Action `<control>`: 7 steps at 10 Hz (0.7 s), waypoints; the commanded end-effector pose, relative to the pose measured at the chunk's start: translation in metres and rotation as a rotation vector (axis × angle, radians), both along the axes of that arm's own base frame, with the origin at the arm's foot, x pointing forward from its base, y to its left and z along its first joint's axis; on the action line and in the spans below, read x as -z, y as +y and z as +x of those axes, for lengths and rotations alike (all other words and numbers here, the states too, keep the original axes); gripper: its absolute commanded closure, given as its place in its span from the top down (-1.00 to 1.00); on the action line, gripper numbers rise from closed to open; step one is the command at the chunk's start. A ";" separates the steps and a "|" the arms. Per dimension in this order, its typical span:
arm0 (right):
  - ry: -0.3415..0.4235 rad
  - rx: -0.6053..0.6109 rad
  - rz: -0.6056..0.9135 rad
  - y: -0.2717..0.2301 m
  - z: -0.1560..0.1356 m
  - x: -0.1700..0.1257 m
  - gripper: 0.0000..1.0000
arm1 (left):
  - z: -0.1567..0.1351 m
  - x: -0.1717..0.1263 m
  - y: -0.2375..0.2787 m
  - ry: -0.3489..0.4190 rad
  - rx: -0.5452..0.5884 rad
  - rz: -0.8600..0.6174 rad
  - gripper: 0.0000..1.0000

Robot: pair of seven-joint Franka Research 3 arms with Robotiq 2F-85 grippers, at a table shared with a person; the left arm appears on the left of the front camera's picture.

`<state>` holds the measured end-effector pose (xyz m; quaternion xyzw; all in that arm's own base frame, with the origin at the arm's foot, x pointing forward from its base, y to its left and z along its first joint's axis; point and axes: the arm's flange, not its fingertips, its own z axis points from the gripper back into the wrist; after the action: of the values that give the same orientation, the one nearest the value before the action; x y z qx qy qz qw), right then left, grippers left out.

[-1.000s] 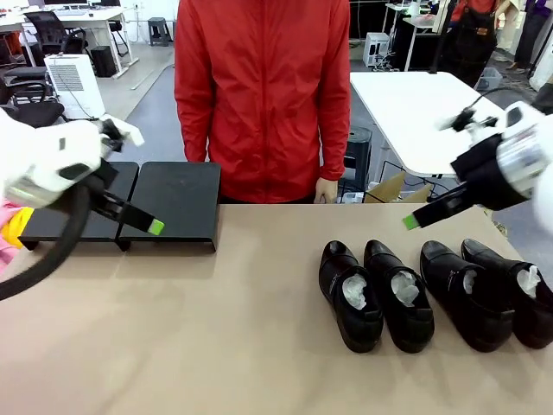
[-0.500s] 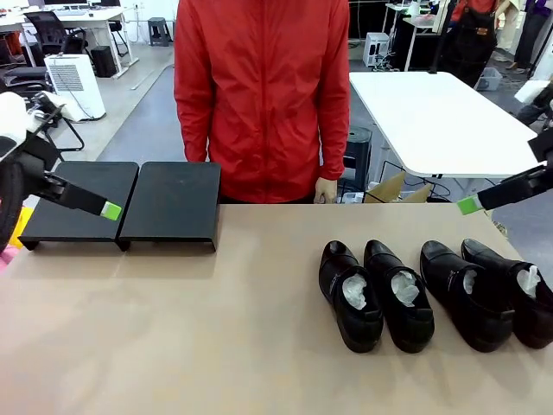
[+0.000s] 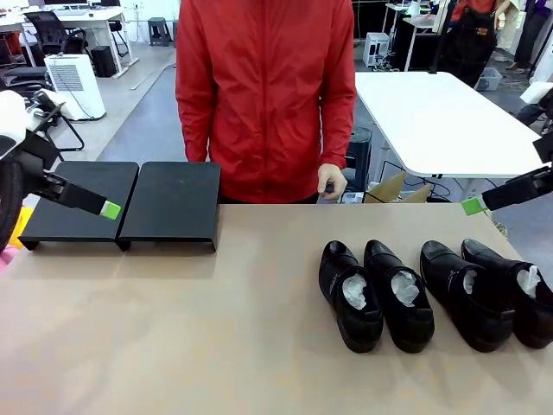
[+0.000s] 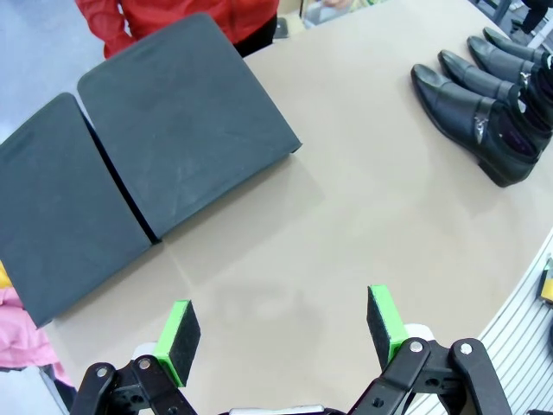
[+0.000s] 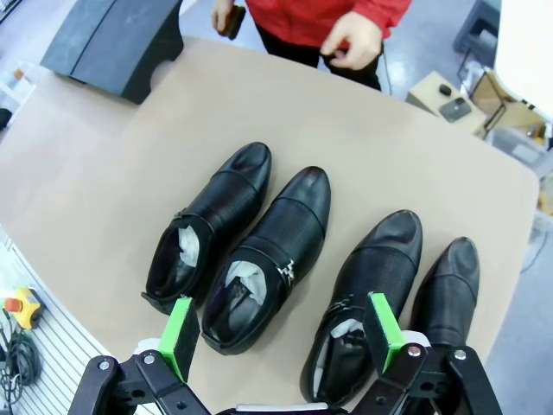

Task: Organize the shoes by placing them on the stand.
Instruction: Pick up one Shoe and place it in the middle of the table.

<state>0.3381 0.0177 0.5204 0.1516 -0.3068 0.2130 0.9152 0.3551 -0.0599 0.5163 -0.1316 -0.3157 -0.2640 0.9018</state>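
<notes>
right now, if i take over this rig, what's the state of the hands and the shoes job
left hand: open, empty, in the air by the left panel of the stand.
right hand: open, empty, in the air above the shoes.
shoes: all four in a row on the right half of the table, toes toward the person.
stand: far left of the table, no shoe on it.
Done: nothing placed yet.
Left: move all four shoes onto the stand.
</notes>
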 end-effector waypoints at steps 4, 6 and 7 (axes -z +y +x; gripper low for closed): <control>-0.005 -0.010 -0.001 -0.001 0.000 0.000 1.00 | 0.001 0.001 0.001 0.003 0.001 -0.006 1.00; -0.005 -0.010 -0.001 -0.001 0.000 0.000 1.00 | 0.001 0.001 0.001 0.003 0.001 -0.006 1.00; -0.005 -0.010 -0.001 -0.001 0.000 0.000 1.00 | 0.001 0.001 0.001 0.003 0.001 -0.006 1.00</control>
<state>0.3377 0.0184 0.5210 0.1483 -0.3072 0.2135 0.9155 0.3551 -0.0595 0.5162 -0.1313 -0.3157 -0.2635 0.9020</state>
